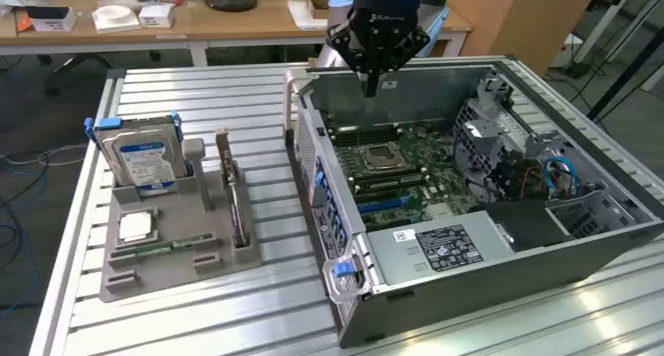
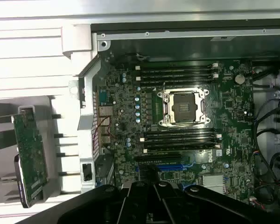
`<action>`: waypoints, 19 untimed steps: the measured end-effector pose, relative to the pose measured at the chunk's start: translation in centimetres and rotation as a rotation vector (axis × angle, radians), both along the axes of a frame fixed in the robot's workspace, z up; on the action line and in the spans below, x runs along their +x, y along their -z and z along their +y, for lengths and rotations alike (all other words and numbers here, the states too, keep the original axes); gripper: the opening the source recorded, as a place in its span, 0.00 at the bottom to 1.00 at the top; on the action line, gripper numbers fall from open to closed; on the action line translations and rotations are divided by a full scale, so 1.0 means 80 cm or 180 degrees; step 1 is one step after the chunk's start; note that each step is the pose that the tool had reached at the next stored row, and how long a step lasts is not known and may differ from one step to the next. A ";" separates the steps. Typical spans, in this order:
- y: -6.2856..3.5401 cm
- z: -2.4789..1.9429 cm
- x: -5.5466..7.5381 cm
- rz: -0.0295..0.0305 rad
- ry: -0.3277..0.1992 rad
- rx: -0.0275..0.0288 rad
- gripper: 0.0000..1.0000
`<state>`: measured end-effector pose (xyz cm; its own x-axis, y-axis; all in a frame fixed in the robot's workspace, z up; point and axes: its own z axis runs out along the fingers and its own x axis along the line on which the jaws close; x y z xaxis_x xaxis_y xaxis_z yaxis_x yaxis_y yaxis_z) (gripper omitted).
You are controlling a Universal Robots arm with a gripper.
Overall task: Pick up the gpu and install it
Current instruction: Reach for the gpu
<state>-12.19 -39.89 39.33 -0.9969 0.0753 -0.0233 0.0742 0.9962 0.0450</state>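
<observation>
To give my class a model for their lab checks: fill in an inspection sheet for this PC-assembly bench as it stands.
Surface: slatted metal table, bearing a grey holder and an open computer case.
Job's things: gpu on edge in the holder, untouched; motherboard exposed in the case.
Clutter: hard drive upright in the holder; memory stick lying flat there.
Grippers: gripper hangs above the case's far end in the exterior view, apart from the gpu.
Cables: blue cables inside the case; loose cables on the floor.
Surroundings: wooden desk behind, carrying white boxes.
</observation>
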 end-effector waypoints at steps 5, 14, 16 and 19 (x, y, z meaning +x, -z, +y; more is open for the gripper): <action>0.000 0.0000 0.000 0.0000 0.0000 0.0000 0.11; 0.000 0.0000 -0.005 0.0000 0.0000 0.0000 0.11; 0.000 0.0000 -0.007 0.0000 0.0000 0.0000 0.11; 0.001 0.0000 -0.008 0.0000 0.0000 0.0000 0.11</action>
